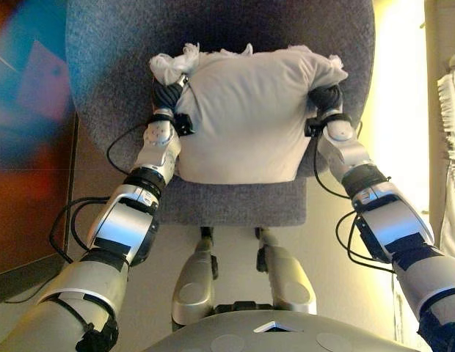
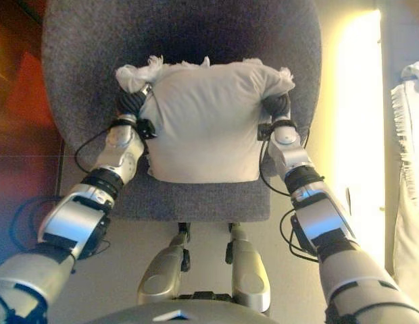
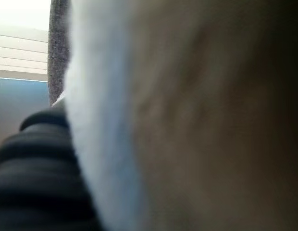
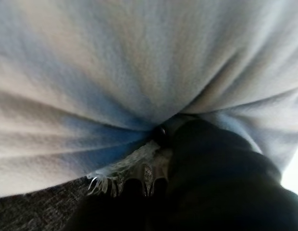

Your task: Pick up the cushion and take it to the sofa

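A white cushion (image 1: 246, 117) with frayed corners lies on the seat of a grey fabric armchair (image 1: 235, 202), leaning toward its backrest. My left hand (image 1: 167, 95) is pressed against the cushion's left side and my right hand (image 1: 326, 99) against its right side, so the cushion sits between them. Only the dark ribbed covers and a metal finger part of my left hand show; the rest of each hand is hidden behind the cushion. In the left wrist view the cushion (image 3: 187, 120) fills the picture beside the cover (image 3: 38, 168). In the right wrist view the cushion (image 4: 139, 62) is dented above the cover (image 4: 211, 183).
A dark reddish-brown panel (image 1: 29, 147) stands to the left of the chair. A white fringed cloth (image 1: 451, 147) hangs at the right edge. Pale floor (image 1: 337, 242) runs in front of the chair and along its right side.
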`<state>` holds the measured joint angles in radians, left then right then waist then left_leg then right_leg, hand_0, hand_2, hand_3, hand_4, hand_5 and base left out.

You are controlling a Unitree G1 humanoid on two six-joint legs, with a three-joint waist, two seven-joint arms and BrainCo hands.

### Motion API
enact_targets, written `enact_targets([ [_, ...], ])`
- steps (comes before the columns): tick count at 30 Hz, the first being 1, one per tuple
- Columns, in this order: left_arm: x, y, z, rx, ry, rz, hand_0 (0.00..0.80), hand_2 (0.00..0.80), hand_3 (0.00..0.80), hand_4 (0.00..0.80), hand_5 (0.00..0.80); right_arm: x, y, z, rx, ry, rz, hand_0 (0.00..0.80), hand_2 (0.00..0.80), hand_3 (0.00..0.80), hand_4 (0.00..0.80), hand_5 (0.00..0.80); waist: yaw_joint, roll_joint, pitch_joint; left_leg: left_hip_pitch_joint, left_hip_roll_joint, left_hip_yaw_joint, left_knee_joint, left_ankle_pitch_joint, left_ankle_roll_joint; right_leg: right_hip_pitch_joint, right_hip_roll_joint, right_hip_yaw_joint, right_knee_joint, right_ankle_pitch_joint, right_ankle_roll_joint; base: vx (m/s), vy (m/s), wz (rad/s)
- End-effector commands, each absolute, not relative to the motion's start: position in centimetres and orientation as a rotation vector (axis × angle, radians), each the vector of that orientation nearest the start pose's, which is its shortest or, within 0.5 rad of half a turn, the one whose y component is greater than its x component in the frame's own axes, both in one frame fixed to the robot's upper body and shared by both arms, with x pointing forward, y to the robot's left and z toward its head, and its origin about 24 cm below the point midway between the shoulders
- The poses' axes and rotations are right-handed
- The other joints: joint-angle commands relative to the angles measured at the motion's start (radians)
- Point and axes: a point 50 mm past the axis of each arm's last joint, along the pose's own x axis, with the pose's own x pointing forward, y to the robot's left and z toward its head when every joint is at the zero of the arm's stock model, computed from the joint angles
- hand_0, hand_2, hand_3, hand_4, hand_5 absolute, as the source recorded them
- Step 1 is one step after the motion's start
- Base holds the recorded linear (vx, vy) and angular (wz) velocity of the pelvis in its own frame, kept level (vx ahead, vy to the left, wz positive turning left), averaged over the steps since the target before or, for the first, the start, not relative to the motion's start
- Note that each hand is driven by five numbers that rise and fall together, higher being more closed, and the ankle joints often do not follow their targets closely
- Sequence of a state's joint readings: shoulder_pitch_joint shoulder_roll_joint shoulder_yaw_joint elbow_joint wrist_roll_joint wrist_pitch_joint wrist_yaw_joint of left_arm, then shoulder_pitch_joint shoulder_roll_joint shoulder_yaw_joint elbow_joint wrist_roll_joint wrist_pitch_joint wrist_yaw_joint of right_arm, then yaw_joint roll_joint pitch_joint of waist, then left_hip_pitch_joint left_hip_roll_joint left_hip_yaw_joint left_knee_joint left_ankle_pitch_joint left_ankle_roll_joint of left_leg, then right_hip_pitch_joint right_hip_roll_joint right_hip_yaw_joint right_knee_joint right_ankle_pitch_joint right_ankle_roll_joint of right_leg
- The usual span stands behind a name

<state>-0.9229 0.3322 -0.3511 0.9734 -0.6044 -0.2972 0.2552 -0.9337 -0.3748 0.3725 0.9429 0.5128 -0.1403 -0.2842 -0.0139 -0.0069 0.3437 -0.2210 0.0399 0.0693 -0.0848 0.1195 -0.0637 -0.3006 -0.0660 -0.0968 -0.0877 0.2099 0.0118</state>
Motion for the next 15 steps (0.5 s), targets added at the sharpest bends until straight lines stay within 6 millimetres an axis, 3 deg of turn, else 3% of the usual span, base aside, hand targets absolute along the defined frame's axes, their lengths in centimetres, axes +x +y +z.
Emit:
enact_targets([
  [1, 40.8, 14.1, 17.8, -0.062, -0.300, 0.069, 0.662, 0.662, 0.662, 0.662, 0.662, 40.9, -16.0, 20.6, -0.137, -0.339, -0.126, 0.000, 0.000, 0.000, 0.000, 0.000, -0.021, 0.007, -0.028, -0.077, -0.010, 0.003, 0.069, -0.058, -0.005, -0.029, -0.086, 0.011, 0.093, -0.106, 0.119, -0.010, 0.046, 0.00],
  [2, 40.8, 14.2, 18.0, -0.067, -0.303, 0.071, 0.000, 0.000, 0.000, 0.000, 0.000, 40.8, -16.0, 20.8, -0.135, -0.352, -0.129, 0.000, 0.000, 0.000, 0.000, 0.000, -0.021, 0.008, -0.026, -0.077, -0.010, 0.005, 0.067, -0.059, -0.004, -0.029, -0.087, 0.009, 0.093, -0.107, 0.119, -0.009, 0.042, 0.00],
  [15, 38.7, 13.7, 18.7, -0.123, -0.491, 0.015, 0.000, 0.000, 0.000, 0.000, 0.000, 38.8, -16.1, 21.2, -0.171, -0.484, -0.152, 0.000, 0.000, 0.000, 0.000, 0.000, -0.007, 0.012, -0.057, -0.025, -0.021, 0.017, 0.046, -0.076, 0.001, 0.022, -0.099, -0.019, 0.080, -0.123, 0.124, -0.002, 0.011, 0.00],
])
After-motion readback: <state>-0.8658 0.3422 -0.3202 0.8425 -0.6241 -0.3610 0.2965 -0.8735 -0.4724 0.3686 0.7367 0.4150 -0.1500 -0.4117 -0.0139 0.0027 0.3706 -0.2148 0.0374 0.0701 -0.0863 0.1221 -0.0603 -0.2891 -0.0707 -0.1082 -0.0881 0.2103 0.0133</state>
